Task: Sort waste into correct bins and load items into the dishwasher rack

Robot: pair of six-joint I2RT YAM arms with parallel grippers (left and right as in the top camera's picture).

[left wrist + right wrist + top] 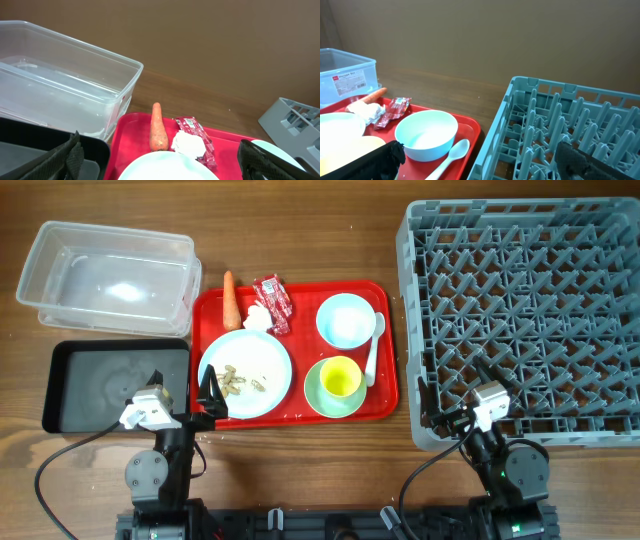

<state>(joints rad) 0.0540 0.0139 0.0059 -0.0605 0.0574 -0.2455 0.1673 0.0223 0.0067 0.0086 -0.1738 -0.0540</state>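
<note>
The grey plastic rack (pixel 525 310), a square grid of upright pegs, stands on the right of the wooden desk (pixel 300 230). It is cut off at the right edge of the overhead view, and the right arm covers part of its near wall. The right end effector (pixel 479 147) is spread wide, with a dark finger in each lower corner of its own camera. One finger hides most of the green bowl (pixel 312 398).

The left end effector (pixel 159 150) is also spread wide and holds nothing. It sits at the near left edge of the flat red tray (pixel 300 413). In its camera only the far rim of the round plate (pixel 167 167) shows.

On the plate lie pale food scraps (pixel 240 383), too small to make out. Just beyond it, at the tray's far left, are:
- a crumpled white tissue (pixel 189 142);
- a glossy red snack wrapper (pixel 197 131), its print unreadable;
- a smooth tapered carrot (pixel 158 127).

The light blue bowl (pixel 426 134) is far right on the tray, with the white spoon (pixel 451 152) beside it. The yellow cup (pixel 340 377) sits inside the green bowl.

Left of the red tray are the clear tub (pixel 110 275) with rounded corners, far, and the shallow black tray (pixel 115 385), near.
</note>
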